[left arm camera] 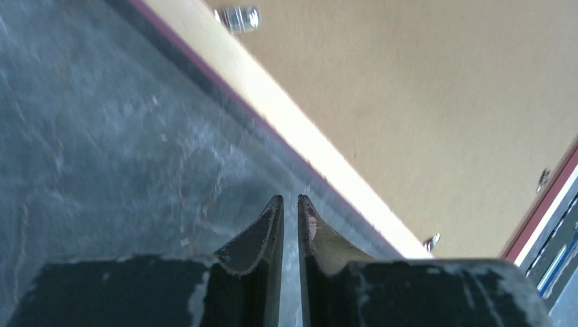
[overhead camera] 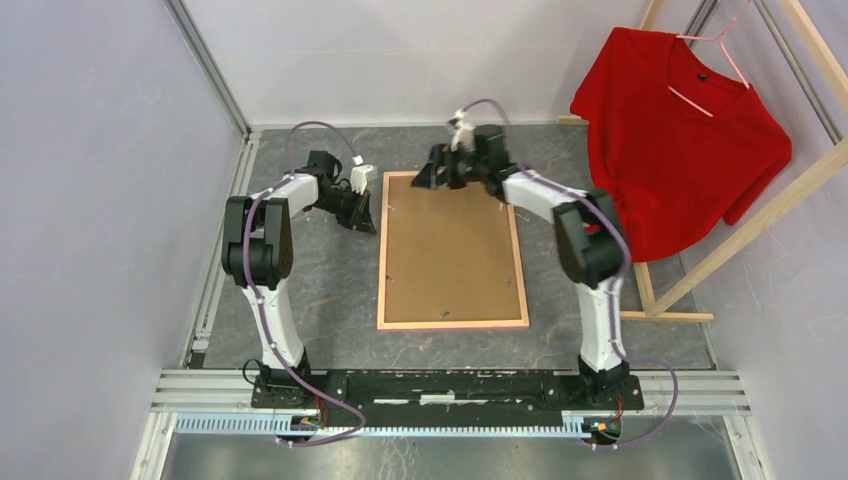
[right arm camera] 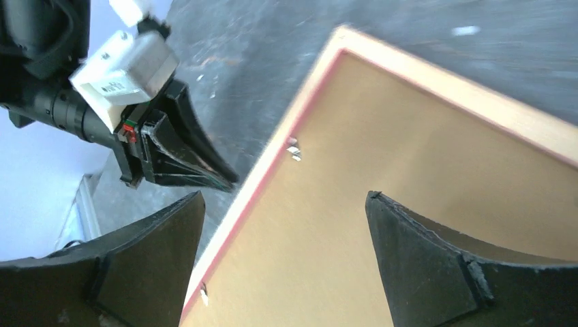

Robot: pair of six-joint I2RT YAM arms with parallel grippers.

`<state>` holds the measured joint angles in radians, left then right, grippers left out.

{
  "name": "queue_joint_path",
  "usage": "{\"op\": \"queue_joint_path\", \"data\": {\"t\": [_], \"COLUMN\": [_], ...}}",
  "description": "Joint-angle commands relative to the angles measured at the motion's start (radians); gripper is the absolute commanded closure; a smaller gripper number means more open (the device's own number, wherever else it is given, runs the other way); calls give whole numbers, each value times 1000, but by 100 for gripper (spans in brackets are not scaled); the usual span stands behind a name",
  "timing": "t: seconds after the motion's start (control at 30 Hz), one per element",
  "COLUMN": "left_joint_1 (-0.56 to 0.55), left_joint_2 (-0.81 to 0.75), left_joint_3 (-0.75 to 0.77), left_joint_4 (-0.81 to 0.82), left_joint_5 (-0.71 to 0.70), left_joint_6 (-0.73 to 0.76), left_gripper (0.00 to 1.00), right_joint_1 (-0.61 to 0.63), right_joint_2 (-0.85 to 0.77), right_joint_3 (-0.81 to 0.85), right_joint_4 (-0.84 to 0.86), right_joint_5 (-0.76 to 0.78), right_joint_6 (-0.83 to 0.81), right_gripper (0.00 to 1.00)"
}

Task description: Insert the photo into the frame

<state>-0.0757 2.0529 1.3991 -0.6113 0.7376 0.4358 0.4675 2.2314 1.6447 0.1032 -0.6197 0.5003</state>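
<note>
Left jaws: the left gripper (left arm camera: 290, 201) has them pressed together with nothing between, tips low over the mottled grey surface (left arm camera: 102, 136), just beside the frame's long edge.
Right jaws: the right gripper (right arm camera: 285, 197) has them spread wide, gripping nothing, above the frame's far end.
Frame (overhead camera: 455, 323): flat, back up, between the two arms; a thin rectangular rim of pale wood.
Backing board (overhead camera: 450, 250): matte brown hardboard filling the rim.
Wrist views: a fine pink line along the rim; small shiny metal tabs (right arm camera: 293, 148).
Overhead only: a red shirt (overhead camera: 680, 140) hanging on a wooden rack (overhead camera: 740, 230), far right.
</note>
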Motion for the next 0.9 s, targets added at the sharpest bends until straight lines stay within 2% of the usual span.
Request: {"op": "queue_joint_path", "data": {"t": [0.0, 0.13, 0.23, 0.47, 0.67, 0.73, 0.87], "left_joint_1": [0, -22, -52, -132, -210, -241, -322], "left_joint_2": [-110, -180, -228, -308, -327, -316, -303], "left_joint_3": [-81, -192, -265, -387, -433, -432, -427], "left_joint_4": [-75, -77, -73, -30, 5, 16, 28], "left_joint_5": [-114, -173, -219, -304, -320, -318, -311], "left_joint_6": [154, 218, 251, 285, 279, 259, 229], "left_gripper": [79, 77, 76, 75, 76, 76, 75], "right_joint_1": [-125, -211, -257, -267, -216, -169, -58], "right_joint_2": [-323, -484, -523, -448, -325, -271, -121], "right_joint_3": [-279, -534, -659, -706, -595, -519, -264], "right_joint_4": [58, 52, 76, 134, 148, 123, 43], "right_joint_5": [287, 460, 460, 367, 296, 296, 287], "right_joint_6": [-4, -9, 11, 63, 106, 111, 118], "right_gripper": [3, 2, 2, 2, 2, 2, 2]}}
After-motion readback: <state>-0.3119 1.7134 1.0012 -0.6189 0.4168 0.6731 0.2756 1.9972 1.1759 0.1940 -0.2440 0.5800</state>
